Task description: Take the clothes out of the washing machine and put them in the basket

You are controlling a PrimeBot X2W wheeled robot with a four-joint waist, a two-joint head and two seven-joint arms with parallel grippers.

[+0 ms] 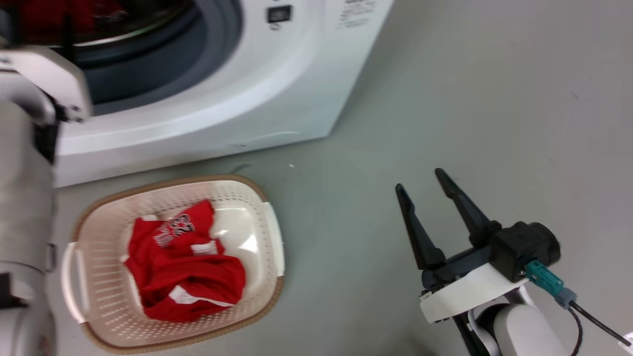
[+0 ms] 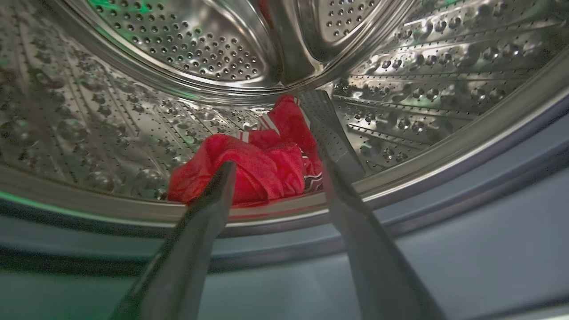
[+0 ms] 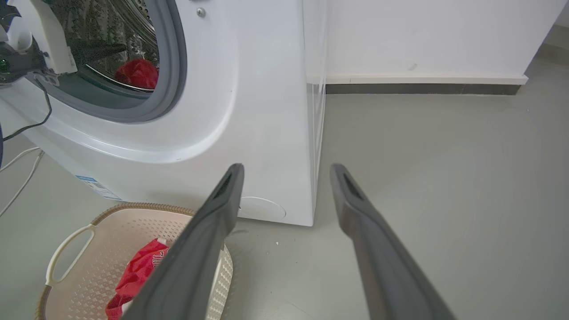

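- Clothes lie in two places: one red garment [image 2: 253, 173] sits crumpled at the bottom of the steel drum [image 2: 200, 49], close behind its front lip, and a red jersey [image 1: 183, 269] with white numerals lies in the basket [image 1: 99, 277].
- Your left gripper [image 2: 279, 165] points into the mouth of the washing machine [image 1: 296, 74], fingers spread wide with the left tip in front of that garment and the right tip at its right edge. It grips nothing, and you cannot tell whether the tips touch the cloth.
- Your right gripper [image 1: 419, 180] hangs over the bare floor [image 1: 494, 99], well to the right of the basket, fingers parted and empty.
- The basket stands on the floor just before the machine's front bottom edge. The jersey covers its left and middle, leaving the bottom bare toward the end nearest your right gripper.
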